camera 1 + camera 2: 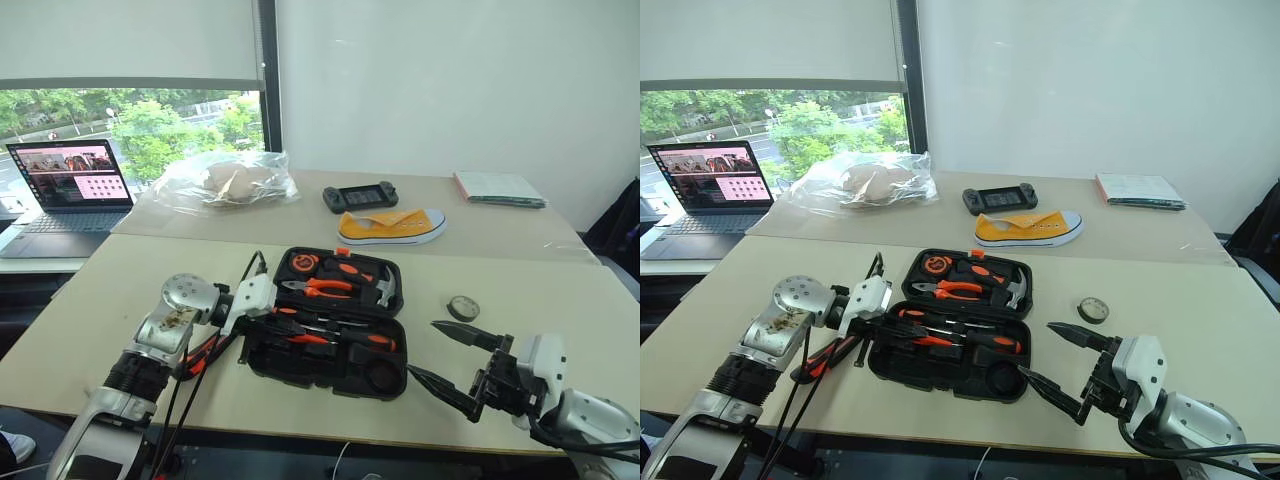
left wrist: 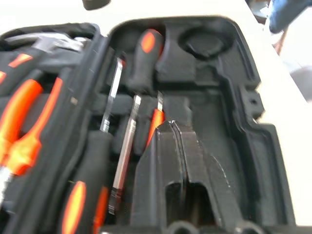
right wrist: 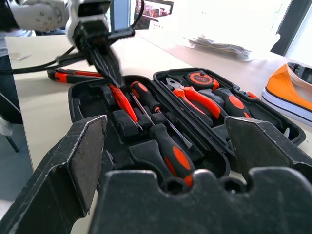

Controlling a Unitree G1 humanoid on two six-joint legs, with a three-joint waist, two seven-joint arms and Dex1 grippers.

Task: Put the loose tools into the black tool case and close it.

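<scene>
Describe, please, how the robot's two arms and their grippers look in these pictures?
Both arms have silver-grey metal segments, white wrist housings and ribbed black sections. The left arm has a round silver joint cap with small holes, and loose black cables hang beside it. The left gripper and right gripper each carry two black tapered fingers; the right's inner pads look flat and scuffed.

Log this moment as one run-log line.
left end effector: shut, over slim orange tester screwdriver in black tool case | right end effector: open, empty | tape roll, utility knife: on table | case: open
</scene>
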